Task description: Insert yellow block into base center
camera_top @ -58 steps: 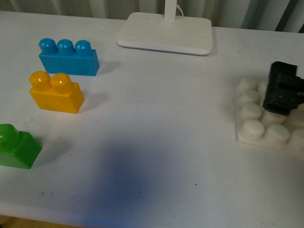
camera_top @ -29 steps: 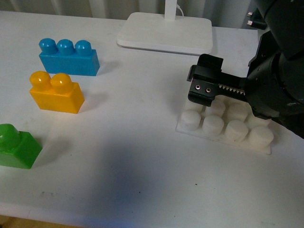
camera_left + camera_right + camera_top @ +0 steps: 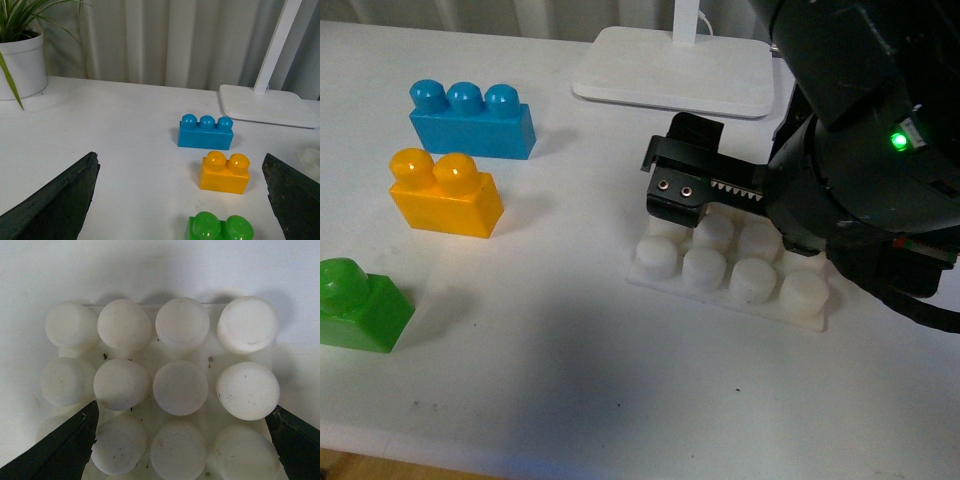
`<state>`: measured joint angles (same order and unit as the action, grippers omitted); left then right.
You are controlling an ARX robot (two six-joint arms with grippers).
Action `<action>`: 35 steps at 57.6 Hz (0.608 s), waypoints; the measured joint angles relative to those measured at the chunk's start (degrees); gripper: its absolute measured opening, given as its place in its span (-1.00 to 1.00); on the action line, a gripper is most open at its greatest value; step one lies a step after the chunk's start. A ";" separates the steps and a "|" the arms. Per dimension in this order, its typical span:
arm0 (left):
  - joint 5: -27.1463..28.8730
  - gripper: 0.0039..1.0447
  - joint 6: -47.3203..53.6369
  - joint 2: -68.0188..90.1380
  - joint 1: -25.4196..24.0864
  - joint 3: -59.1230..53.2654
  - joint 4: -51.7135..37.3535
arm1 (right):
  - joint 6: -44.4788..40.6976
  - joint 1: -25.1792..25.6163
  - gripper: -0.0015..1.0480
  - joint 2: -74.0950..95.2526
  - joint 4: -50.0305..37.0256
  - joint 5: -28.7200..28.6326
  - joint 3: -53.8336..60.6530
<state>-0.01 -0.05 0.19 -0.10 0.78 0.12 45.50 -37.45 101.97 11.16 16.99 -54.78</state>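
The yellow block [image 3: 445, 193] sits on the white table at the left, two studs up; it also shows in the left wrist view [image 3: 225, 172]. The white studded base [image 3: 728, 272] lies near the table's middle, right of the block. My right gripper [image 3: 685, 185] is open over the base, its black fingers over the far studs; the right wrist view fills with the base's studs [image 3: 180, 387] between the two fingers. My left gripper [image 3: 182, 200] is open and empty, out of the front view, looking at the bricks from a distance.
A blue three-stud brick [image 3: 472, 120] stands behind the yellow block. A green brick [image 3: 360, 305] sits at the front left. A white lamp foot [image 3: 672, 70] with a post stands at the back. A potted plant [image 3: 20, 55] stands far off in the left wrist view.
My right gripper has dragged the base leftward from the table's right edge to near the middle. The bricks have not moved.
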 joint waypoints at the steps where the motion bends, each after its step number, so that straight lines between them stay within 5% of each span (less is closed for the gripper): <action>1: 0.00 0.88 -0.02 0.00 0.00 0.00 0.00 | 0.07 -0.07 0.84 0.04 0.02 0.00 -0.09; 19: 0.00 0.88 -0.02 0.00 0.00 0.00 0.00 | 1.07 0.85 0.83 -0.87 0.61 -1.11 -0.52; 35: 0.00 0.88 -0.02 0.00 0.00 0.00 0.00 | -4.04 7.89 0.83 -12.59 -1.88 -2.29 3.74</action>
<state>-0.01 -0.08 0.19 -0.10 0.78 0.12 41.45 -29.56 89.38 9.28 14.70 -51.05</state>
